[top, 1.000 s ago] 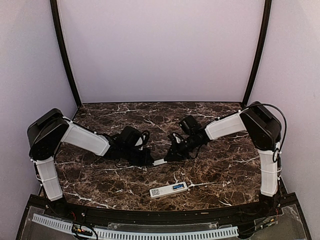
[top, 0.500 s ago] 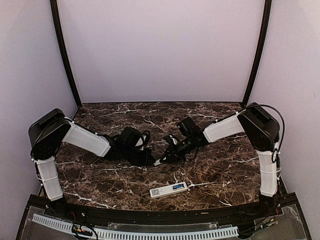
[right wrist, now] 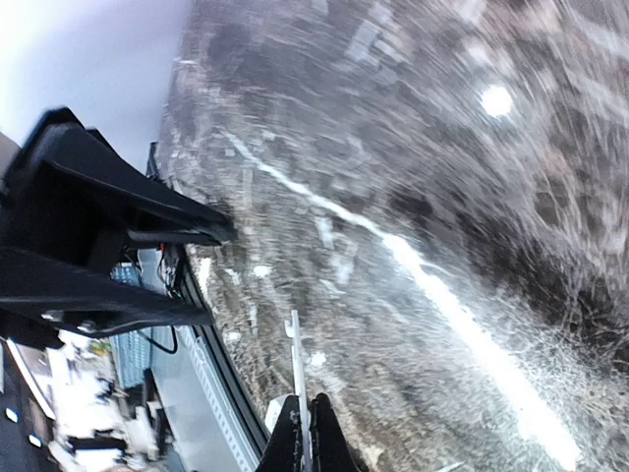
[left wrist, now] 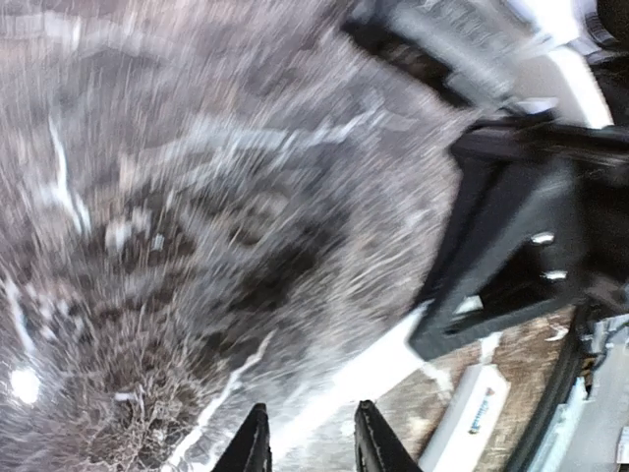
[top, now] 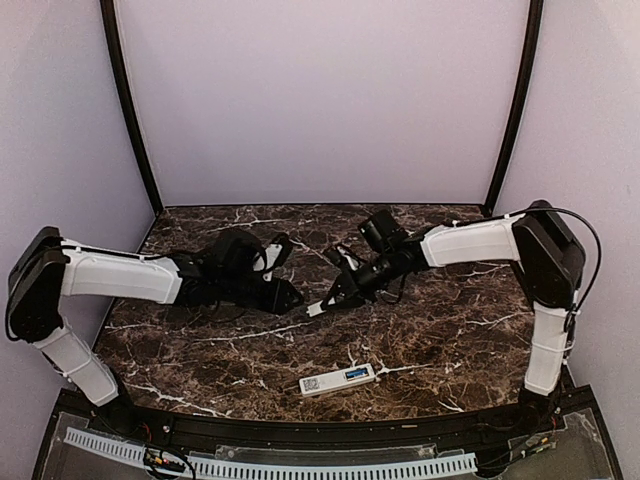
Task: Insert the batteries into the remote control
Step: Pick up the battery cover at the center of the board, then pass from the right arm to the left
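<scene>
Dark marbled counter (top: 440, 350) between pale lilac walls (top: 320, 100)
White veins cross the brown stone; two black posts (top: 128, 110) rise at its back corners.

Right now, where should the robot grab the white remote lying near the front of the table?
Pinch the remote control across its two long edges, near its middle, coming straight down from above. It lies flat on the table, long and slim, with both long sides free, so a top-down pinch probably fits best.
</scene>
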{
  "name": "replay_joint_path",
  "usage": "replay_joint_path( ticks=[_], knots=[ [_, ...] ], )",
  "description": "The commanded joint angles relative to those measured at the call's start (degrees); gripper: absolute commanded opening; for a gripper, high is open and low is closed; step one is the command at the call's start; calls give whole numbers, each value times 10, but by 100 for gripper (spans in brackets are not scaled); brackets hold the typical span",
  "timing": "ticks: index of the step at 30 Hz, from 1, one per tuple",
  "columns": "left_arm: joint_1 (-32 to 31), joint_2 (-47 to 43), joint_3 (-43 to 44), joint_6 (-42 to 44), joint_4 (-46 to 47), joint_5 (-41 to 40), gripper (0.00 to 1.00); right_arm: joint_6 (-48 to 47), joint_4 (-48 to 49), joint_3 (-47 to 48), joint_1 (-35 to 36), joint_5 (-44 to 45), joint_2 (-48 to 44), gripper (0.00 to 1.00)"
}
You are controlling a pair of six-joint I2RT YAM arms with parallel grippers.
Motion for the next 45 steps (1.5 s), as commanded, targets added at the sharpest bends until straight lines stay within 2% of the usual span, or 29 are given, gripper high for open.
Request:
replay_joint_path(
  ticks=[1, 5, 9, 13, 17, 21, 24, 28, 32, 38, 45],
  knots=[
    [-2, -110, 7, 162, -21, 65, 32, -141, -89, 43, -1, -5, -75, 0],
    [-3, -198, 13, 224, -41, 97, 33, -225, -125, 56, 5, 9, -151, 0],
    [-5, -251, 15, 263, -54, 110, 41, -280, -129, 55, 18, 45, -231, 0],
    [-13, -268, 26, 298, -58, 139, 52, -306, -110, 39, 25, 36, -287, 0],
    [-26, -263, 43, 306, -49, 184, 71, -336, -90, 34, 34, 11, -316, 0],
    [-32, -247, 69, 296, -25, 243, 76, -367, -50, 31, 42, -1, -340, 0],
    [-32, -238, 87, 279, -4, 267, 76, -404, -29, 26, 45, -2, -352, 0],
    [-32, -210, 119, 266, 4, 280, 69, -444, 1, 18, 46, 0, -363, 0],
    [-33, -186, 149, 253, -2, 279, 48, -467, 27, 15, 47, -10, -363, 0],
    [-40, -170, 176, 289, -26, 240, 42, -476, 30, 22, 48, -3, -354, 0],
    [-43, -172, 183, 298, -17, 256, 40, -474, 19, 30, 48, -4, -347, 0]
  ],
)
